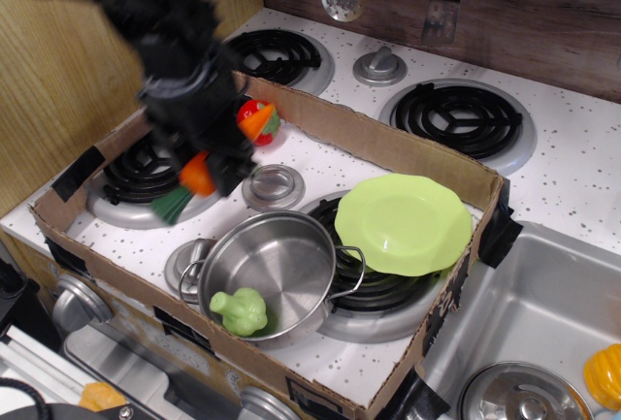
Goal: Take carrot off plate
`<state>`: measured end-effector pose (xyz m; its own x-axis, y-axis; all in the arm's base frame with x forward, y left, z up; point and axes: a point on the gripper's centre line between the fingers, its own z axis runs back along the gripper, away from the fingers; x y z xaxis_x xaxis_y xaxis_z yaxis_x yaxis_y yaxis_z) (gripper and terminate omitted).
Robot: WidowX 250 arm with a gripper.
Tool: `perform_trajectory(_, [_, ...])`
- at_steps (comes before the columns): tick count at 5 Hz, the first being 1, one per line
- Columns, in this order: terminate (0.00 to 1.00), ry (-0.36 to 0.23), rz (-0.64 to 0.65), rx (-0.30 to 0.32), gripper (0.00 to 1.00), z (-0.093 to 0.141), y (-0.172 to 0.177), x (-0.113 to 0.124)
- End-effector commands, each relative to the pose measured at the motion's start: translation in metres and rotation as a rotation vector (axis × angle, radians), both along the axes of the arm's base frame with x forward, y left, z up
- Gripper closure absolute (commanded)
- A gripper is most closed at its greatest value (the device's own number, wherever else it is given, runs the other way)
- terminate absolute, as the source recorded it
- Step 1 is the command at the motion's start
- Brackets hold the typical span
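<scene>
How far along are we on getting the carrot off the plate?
Done: the plate is bare, resting on the front right burner. In hand: the gripper holds the carrot in the air over the left burner, green end down. Left: set it down and release.

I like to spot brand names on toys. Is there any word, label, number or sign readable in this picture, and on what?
None: no readable text anywhere in this view.
The round lime-green plastic plate and the shiny steel pot show no print; the brown cardboard box wall shows some dark print on its right side, too small to read.
The round grey stove knob is unmarked as far as can be seen.
The bright orange toy carrot in the blurred black gripper carries no lettering.
</scene>
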<state>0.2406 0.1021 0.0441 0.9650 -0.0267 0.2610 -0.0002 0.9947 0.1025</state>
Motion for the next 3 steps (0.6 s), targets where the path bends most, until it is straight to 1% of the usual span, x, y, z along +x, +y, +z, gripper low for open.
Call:
perform_trajectory(1, [0.0, -0.064, 0.016, -0.001, 1.0, -0.0205, 0.0218, -0.0114])
perform_trajectory(2, [0.0, -0.023, -0.035, -0.015, 1.0, -0.0233, 0.0188, -0.008])
perform_trajectory(3, [0.0, 0.012, -0.08, -0.024, 0.0, -0.0214, 0.0166, -0.0054])
